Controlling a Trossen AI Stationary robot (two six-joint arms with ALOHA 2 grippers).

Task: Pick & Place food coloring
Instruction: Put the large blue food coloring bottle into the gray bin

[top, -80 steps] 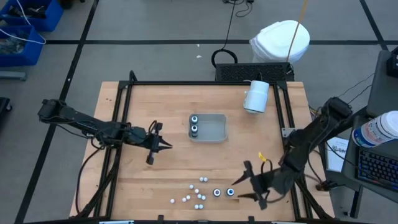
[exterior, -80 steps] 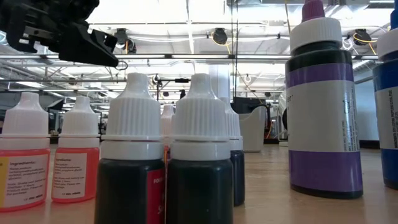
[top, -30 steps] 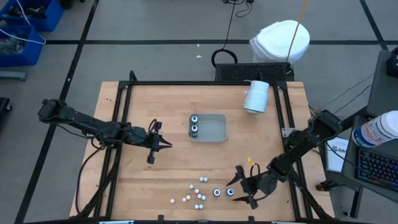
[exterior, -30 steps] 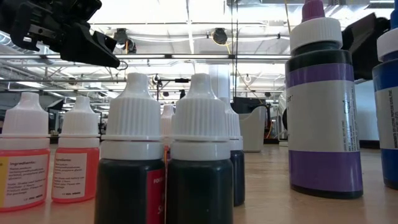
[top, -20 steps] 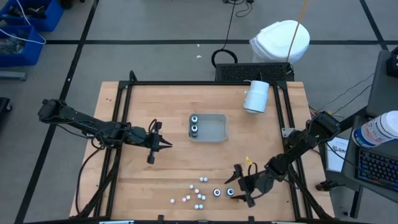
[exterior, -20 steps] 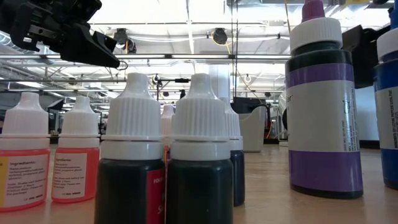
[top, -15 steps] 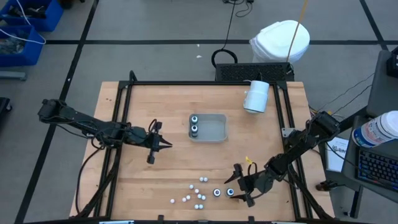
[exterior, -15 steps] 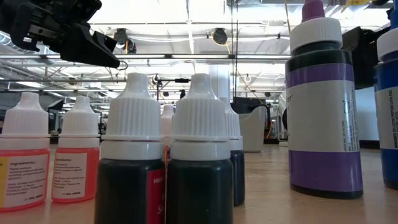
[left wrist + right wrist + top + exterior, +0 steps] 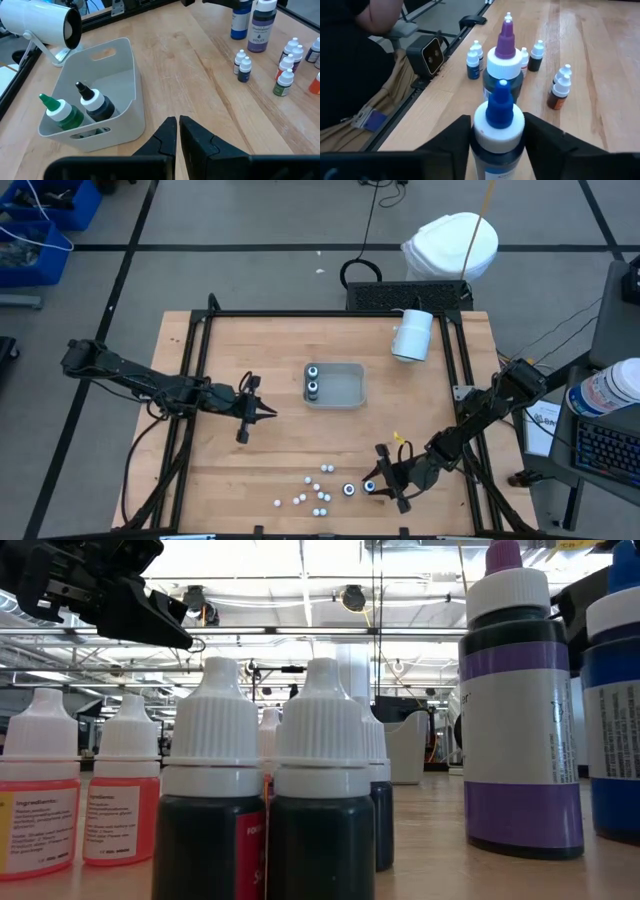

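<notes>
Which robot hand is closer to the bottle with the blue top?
Right. The right gripper has its fingers around the blue-topped bottle; the left gripper waits far off, beside the tray.

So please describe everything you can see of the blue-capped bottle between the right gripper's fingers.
The blue-capped bottle is a dark, round food coloring bottle with a white collar and a blue pointed tip. It stands upright on the wooden table near its front edge, beside a violet-capped bottle. The right gripper has a finger on each side of it; firm contact cannot be confirmed. The low view shows a blue label.

High view: straight down over the whole table.
Low view: tabletop level, close in front of the bottles.
Wrist views: the left faces the tray, the right the purple-topped bottle.
</notes>
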